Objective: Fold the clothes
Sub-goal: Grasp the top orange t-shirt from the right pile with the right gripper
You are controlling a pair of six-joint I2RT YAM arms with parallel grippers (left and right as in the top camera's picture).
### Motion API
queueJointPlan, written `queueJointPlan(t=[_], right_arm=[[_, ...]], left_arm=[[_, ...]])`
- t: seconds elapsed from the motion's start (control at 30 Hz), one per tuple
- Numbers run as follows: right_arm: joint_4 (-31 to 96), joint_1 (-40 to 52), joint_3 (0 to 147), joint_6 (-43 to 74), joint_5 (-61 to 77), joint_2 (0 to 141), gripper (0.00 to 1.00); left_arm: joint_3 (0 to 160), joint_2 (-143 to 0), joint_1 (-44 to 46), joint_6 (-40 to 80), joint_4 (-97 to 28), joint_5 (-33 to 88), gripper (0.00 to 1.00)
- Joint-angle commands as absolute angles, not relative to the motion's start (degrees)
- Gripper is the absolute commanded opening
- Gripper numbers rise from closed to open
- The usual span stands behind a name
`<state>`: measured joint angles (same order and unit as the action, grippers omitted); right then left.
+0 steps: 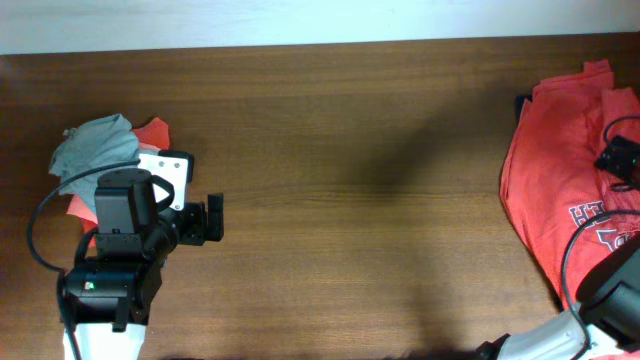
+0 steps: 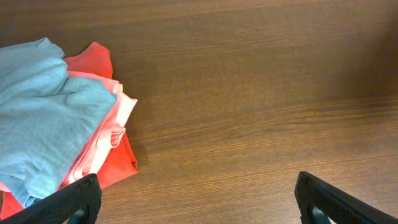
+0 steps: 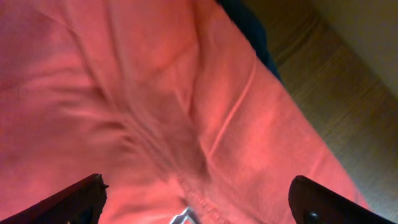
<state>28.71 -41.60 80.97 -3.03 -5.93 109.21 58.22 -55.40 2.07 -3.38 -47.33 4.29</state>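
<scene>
The large orange-red T-shirt [image 1: 560, 170] with grey-white lettering lies crumpled at the table's right edge; it fills the right wrist view [image 3: 155, 106]. A navy garment [image 3: 249, 28] peeks out beside it. My right gripper [image 3: 196, 202] is open just above the shirt's cloth, holding nothing; it sits over the shirt [image 1: 620, 160]. At the left lies a pile: a grey garment [image 1: 95, 145] over salmon and orange-red ones [image 1: 152, 132], also in the left wrist view [image 2: 43, 112]. My left gripper [image 2: 196, 202] is open and empty over bare wood, right of the pile [image 1: 208, 220].
The brown wooden table [image 1: 350, 200] spans the view, with a pale wall strip along its far edge. A white mount plate [image 1: 170, 170] sits on the left arm's wrist. Black cables run near both arms.
</scene>
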Motion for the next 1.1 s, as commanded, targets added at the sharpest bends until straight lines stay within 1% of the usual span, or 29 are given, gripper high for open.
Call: queueJointPlan(t=[0.0,0.03,0.07,0.1,0.17,0.2,0.23,0.27,0.3,0.33,0.4,0.47,0.53,0.67,0.77,0.8,0.83,0.93,1.0,1.07], right_arm=[[27.4,-42.7,82.0,-4.3,-4.9,113.7,0.90],[27.2,-42.8,82.0,-4.3,-4.9,114.1,0.88],[26.8,-42.9,82.0,-4.3,-4.9,115.0,0.77],[26.6,-42.9,82.0,-4.3,-4.9,115.4,0.70],[26.1,-42.9,81.9,-4.3,-4.3,115.9,0.61],[26.1,-42.9,81.9,-4.3,-4.3,115.9,0.60],[26.1,-42.9,81.9,-4.3,-4.3,115.9,0.56],[26.2,-42.9,81.9,-4.3,-4.3,115.9,0.41],[26.3,-42.9,81.9,-4.3,-4.3,115.9,0.34],[27.0,-42.9,81.9,-4.2,-4.3,115.9,0.04],[27.7,-42.8,81.9,-4.1,-3.0,115.9,0.04],[28.3,-42.7,82.0,-4.0,1.8,115.2,0.04],[28.7,-40.8,83.0,-3.8,10.5,109.8,0.04],[31.4,-34.6,85.3,-3.8,16.4,100.6,0.04],[35.4,-24.8,86.2,-3.8,17.6,93.1,0.04],[36.8,-20.3,86.2,-3.8,17.6,91.0,0.04],[38.7,-13.4,86.2,-3.8,17.6,88.9,0.04],[41.1,1.0,86.2,-3.6,17.6,88.4,0.04],[41.5,8.6,86.1,-3.7,17.1,89.5,0.06],[41.2,16.7,86.1,-3.7,11.7,91.4,0.25]], left_arm=[[59.4,-55.6,1.7,-2.8,-47.2,5.1,0.99],[59.4,-55.6,1.7,-2.8,-47.2,5.1,0.99],[59.4,-55.6,1.7,-2.8,-47.1,5.1,0.99],[59.4,-55.6,1.7,-2.8,-47.1,5.1,0.99],[59.4,-55.6,1.7,-2.8,-46.9,5.1,0.99],[59.4,-55.6,1.7,-2.8,-46.8,5.1,0.99],[59.4,-55.6,1.7,-2.8,-46.6,5.1,0.99],[59.4,-55.6,1.7,-2.8,-46.5,5.1,0.99],[59.4,-55.6,1.7,-2.8,-46.4,5.1,0.99],[59.4,-55.6,1.7,-2.8,-46.3,5.1,0.99],[59.4,-55.6,1.7,-2.8,-46.3,5.1,0.99],[59.4,-55.6,1.7,-2.8,-46.3,5.1,0.99],[59.4,-55.6,1.7,-2.8,-45.9,5.1,0.99],[59.4,-55.7,1.7,-2.8,-45.3,5.1,0.99],[59.4,-55.9,1.7,-2.8,-44.4,5.1,0.99],[59.4,-55.9,1.7,-2.8,-44.2,5.1,0.99],[59.4,-56.1,1.7,-2.8,-44.2,5.1,0.99],[59.4,-56.5,1.7,-2.8,-44.2,5.1,0.99],[59.4,-56.8,1.7,-2.8,-44.2,5.1,0.99],[59.4,-57.4,1.7,-2.8,-44.2,5.1,0.99]])
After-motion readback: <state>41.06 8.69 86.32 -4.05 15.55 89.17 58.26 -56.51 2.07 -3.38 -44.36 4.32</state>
